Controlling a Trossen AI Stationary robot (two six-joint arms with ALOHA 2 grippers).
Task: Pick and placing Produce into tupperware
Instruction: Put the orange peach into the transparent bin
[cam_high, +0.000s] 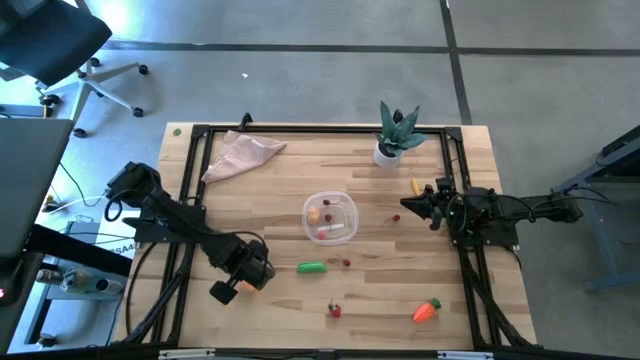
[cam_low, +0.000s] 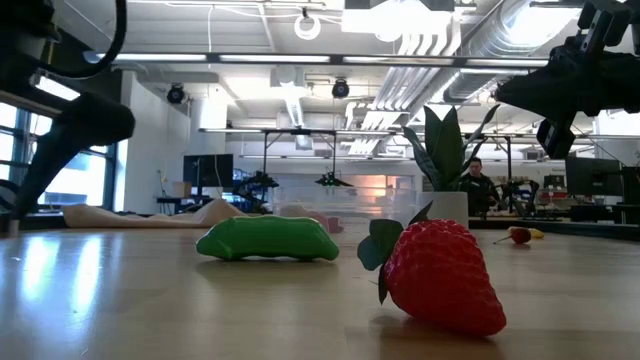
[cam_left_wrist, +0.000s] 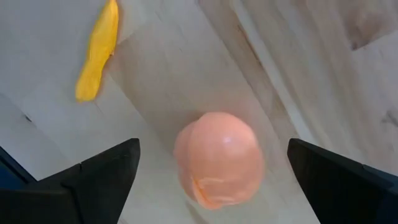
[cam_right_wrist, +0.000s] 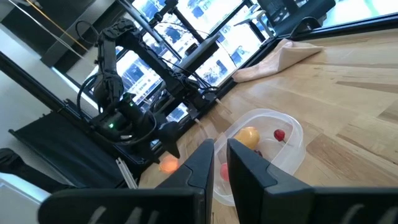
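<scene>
My left gripper (cam_left_wrist: 211, 177) is open near the table's near-left corner (cam_high: 230, 288). Its fingers stand on either side of an orange ball (cam_left_wrist: 219, 158) that lies on the wood, and they do not touch it. A yellow piece (cam_left_wrist: 97, 53) lies just left of the ball. The clear round tupperware (cam_high: 330, 217) sits mid-table and holds a yellow piece and small red pieces. A green pepper (cam_high: 312, 267), a strawberry (cam_high: 335, 310) and a carrot (cam_high: 427, 311) lie on the table. My right gripper (cam_high: 407, 203) is shut and hovers to the right of the tupperware (cam_right_wrist: 267, 140).
A spiky plant in a white pot (cam_high: 397, 138) stands at the far edge, and a beige cloth (cam_high: 240, 155) lies at the far left. A yellow piece (cam_high: 415, 186) and small red bits (cam_high: 347, 263) lie near the tupperware. A black frame borders the table.
</scene>
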